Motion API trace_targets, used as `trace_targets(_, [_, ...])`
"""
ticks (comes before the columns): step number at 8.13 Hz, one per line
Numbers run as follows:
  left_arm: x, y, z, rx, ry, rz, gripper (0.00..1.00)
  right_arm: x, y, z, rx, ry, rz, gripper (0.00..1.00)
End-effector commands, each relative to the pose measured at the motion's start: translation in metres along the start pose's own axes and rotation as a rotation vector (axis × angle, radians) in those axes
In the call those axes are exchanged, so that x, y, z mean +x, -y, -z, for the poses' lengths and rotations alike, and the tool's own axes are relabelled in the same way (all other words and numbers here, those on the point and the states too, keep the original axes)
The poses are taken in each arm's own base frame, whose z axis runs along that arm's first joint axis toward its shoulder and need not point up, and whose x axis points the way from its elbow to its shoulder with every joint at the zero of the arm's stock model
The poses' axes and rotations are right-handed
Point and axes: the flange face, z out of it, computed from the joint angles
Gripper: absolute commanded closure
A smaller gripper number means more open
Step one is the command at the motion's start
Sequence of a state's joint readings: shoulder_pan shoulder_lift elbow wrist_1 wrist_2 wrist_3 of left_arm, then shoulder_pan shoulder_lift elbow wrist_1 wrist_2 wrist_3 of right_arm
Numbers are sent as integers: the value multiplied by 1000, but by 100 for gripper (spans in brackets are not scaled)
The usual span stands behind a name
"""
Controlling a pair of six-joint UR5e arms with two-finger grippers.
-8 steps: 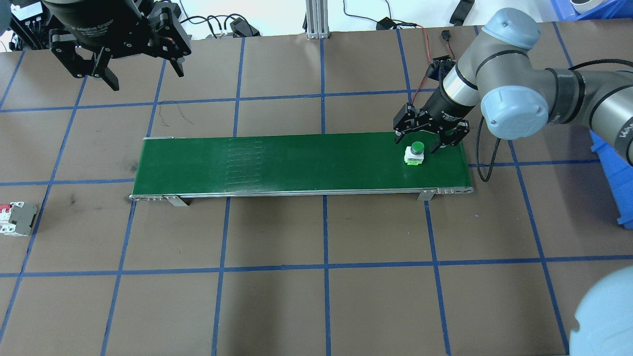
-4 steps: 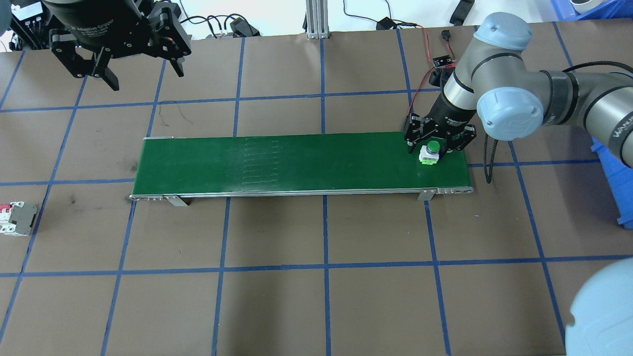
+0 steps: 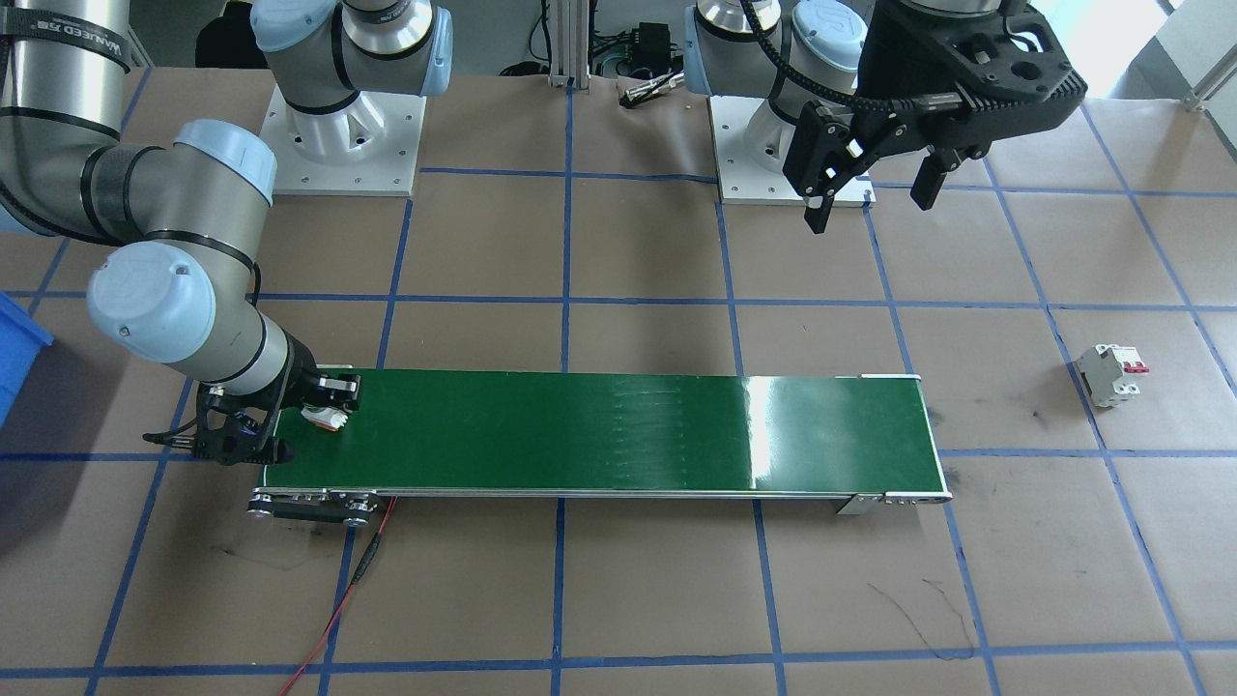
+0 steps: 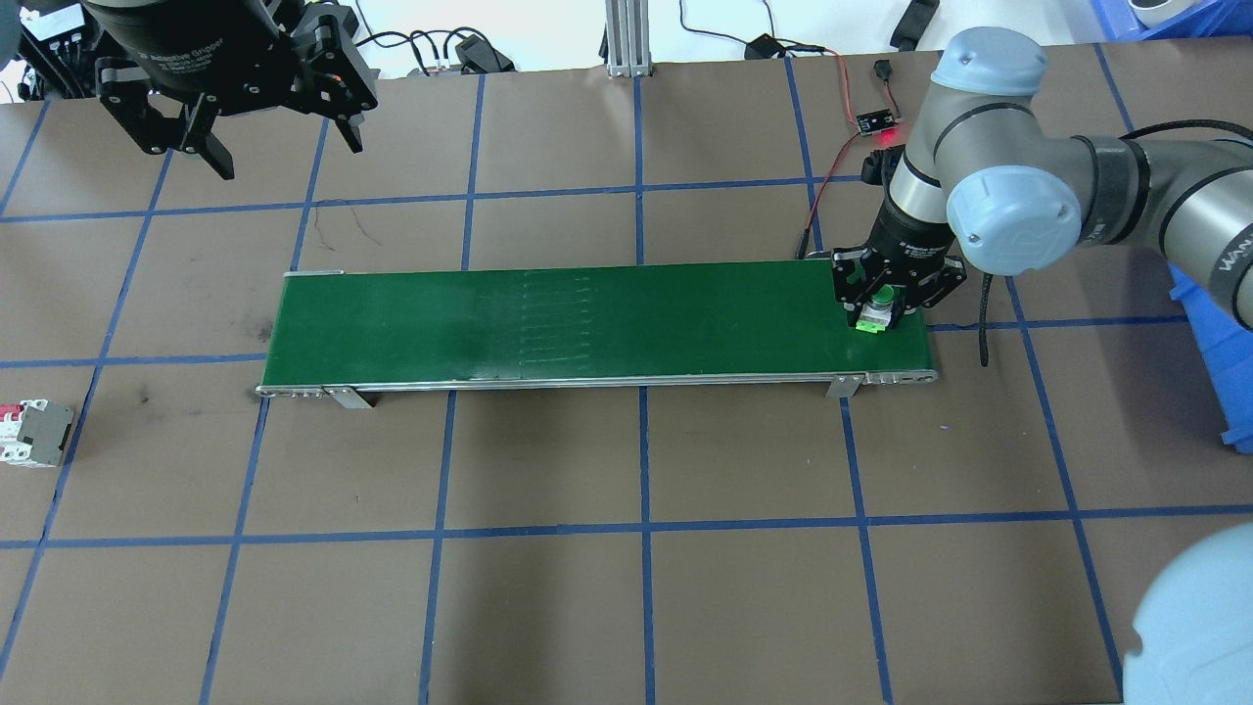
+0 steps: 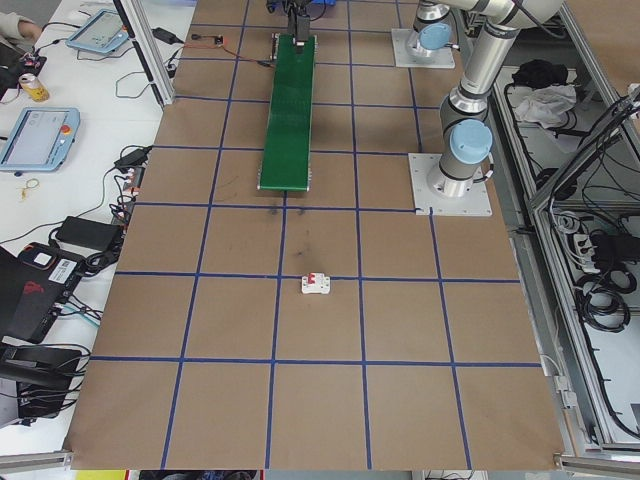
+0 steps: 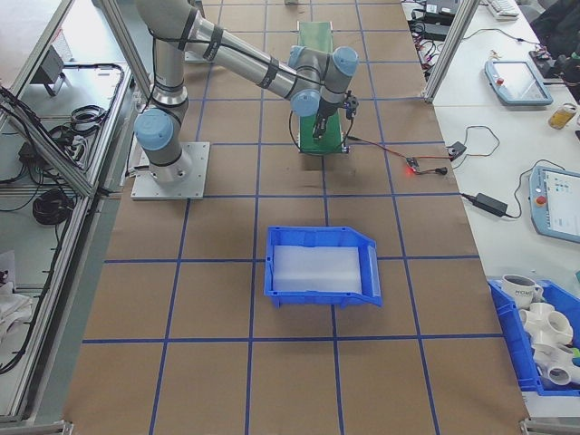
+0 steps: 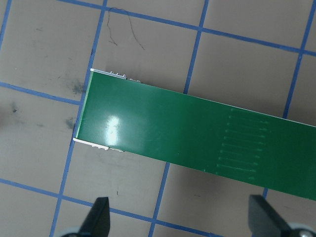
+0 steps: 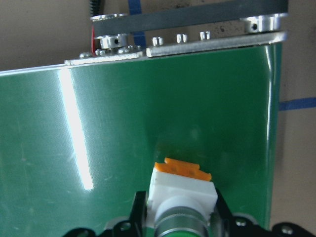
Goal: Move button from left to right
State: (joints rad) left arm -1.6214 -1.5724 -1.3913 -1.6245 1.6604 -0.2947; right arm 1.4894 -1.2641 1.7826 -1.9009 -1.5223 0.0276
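The button [image 4: 878, 311] has a green cap, a white body and an orange base [image 8: 181, 171]. It stands at the right end of the green conveyor belt [image 4: 587, 323]. My right gripper [image 4: 884, 305] reaches down over it, and its fingers [image 8: 140, 213] lie against both sides of the white body [image 8: 182, 190], shut on it. In the front view the button [image 3: 324, 417] shows as a small white piece under that gripper [image 3: 327, 406]. My left gripper [image 4: 290, 155] hangs open and empty, high above the table's back left.
A white circuit breaker [image 4: 34, 433] with red toggles lies left of the belt well in from the table's edge. A blue bin [image 6: 322, 265] stands beyond the belt's right end. Red and black wires [image 4: 832, 162] run behind the right gripper.
The button has ridden rightward along the belt to its right end. My right gripper has followed it, come down around it and narrowed onto its sides. The left arm has not moved.
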Motion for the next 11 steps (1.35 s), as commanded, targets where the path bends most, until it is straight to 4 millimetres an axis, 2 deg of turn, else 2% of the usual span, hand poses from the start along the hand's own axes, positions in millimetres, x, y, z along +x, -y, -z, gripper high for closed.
trace_targets(1, [0, 0, 1, 1, -1, 0, 0, 8, 5, 30, 37, -85, 84, 99])
trace_targets(2, [-1, 0, 1, 1, -1, 1, 0, 14, 12, 58, 62, -135, 148, 99])
trace_targets(3, [0, 0, 1, 1, -3, 0, 0, 30, 17, 75, 63, -174, 215, 99])
trace_targets(4, [0, 0, 1, 1, -3, 1, 0, 62, 19, 92, 75, -184, 265, 98])
trace_targets(5, [0, 0, 1, 1, -3, 2, 0, 102, 12, 116, 96, -189, 333, 98])
trace_targets(6, [0, 0, 1, 1, -3, 0, 0, 153, 8, 126, 92, -190, 391, 98])
trace_targets(7, [0, 0, 1, 1, -3, 0, 0, 211, 2, 133, 87, -187, 436, 98])
trace_targets(8, [0, 0, 1, 1, -3, 0, 0, 267, -6, 134, 81, -182, 498, 98])
trace_targets(9, [-1, 0, 1, 1, -1, 3, 0, 330, -22, 135, 85, -166, 503, 99])
trace_targets(11, [0, 0, 1, 1, -1, 1, 0, 424, -41, 131, 141, -195, 587, 97])
